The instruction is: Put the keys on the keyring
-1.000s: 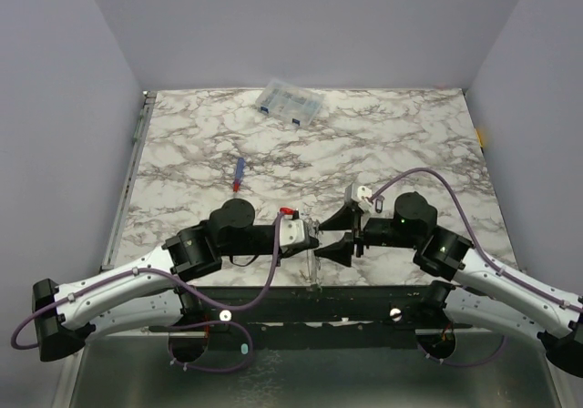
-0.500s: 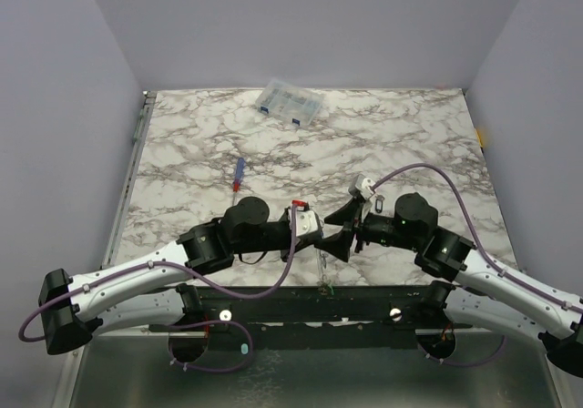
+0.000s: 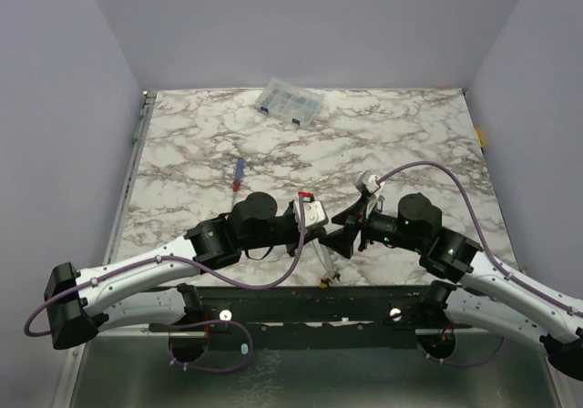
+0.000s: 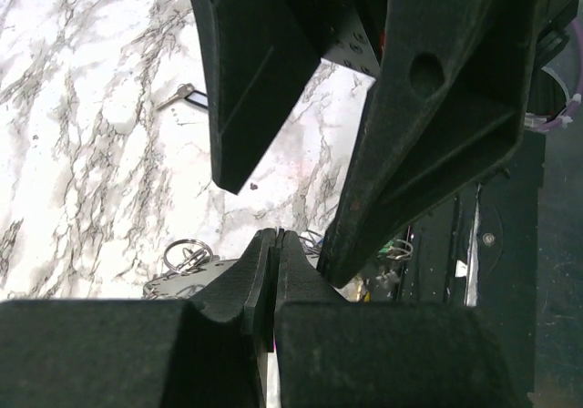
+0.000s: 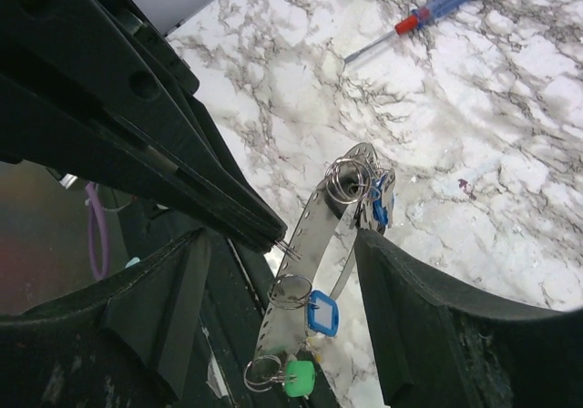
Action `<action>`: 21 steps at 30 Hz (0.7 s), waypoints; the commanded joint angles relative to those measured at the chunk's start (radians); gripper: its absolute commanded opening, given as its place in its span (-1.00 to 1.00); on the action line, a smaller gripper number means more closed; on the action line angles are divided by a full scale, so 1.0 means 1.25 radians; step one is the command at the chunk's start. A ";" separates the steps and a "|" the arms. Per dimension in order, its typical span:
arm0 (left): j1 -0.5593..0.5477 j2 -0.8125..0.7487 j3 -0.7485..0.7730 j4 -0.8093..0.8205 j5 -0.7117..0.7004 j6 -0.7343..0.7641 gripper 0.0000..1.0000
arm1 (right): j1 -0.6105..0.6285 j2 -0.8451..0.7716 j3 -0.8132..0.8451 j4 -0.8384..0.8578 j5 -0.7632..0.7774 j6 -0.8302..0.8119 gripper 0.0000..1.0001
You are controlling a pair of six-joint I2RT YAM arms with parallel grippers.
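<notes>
Left gripper (image 4: pixel 274 237) had advanced rightward since a second before and was clenched on the keyring (image 5: pixel 308 239), tagged keys (image 5: pixel 321 311) dangling. Right gripper (image 3: pixel 343 229) stood spread, straddling the ring. All hung by the table (image 3: pixel 378 273) near edge; bare marble ran beyond toward the screwdriver (image 5: pixel 428 12).

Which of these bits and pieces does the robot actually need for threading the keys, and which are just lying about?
Part of the job: the keyring, pinched in the left gripper; the tagged keys hanging from it; one loose key lying apart.
Just lying about: the red-and-blue screwdriver; the clear compartment box at the far side.
</notes>
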State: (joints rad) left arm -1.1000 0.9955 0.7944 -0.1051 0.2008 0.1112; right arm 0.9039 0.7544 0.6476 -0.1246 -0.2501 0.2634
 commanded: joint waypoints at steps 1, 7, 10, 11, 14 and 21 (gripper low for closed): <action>-0.001 0.008 0.044 0.043 -0.027 -0.019 -1.00 | 0.000 -0.009 -0.031 0.012 0.002 0.027 0.46; -0.002 0.012 0.047 0.053 -0.040 -0.036 -1.00 | 0.000 0.008 -0.044 0.020 0.010 0.032 0.45; -0.001 0.011 0.046 0.065 -0.044 -0.046 -1.00 | -0.001 0.031 -0.045 0.028 0.016 0.039 0.39; -0.001 0.011 0.044 0.069 -0.049 -0.050 -1.00 | 0.000 0.038 -0.046 0.035 0.020 0.040 0.35; -0.002 0.011 0.042 0.081 -0.060 -0.063 -1.00 | 0.000 0.057 -0.047 0.059 0.021 0.048 0.25; -0.001 0.005 0.025 0.123 -0.085 -0.079 -1.00 | 0.000 0.065 -0.086 0.174 0.017 0.047 0.04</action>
State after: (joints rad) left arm -1.1000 1.0138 0.8112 -0.0452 0.1364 0.0399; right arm 0.9039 0.8360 0.5716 -0.0238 -0.2481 0.3176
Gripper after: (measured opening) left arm 0.018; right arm 0.562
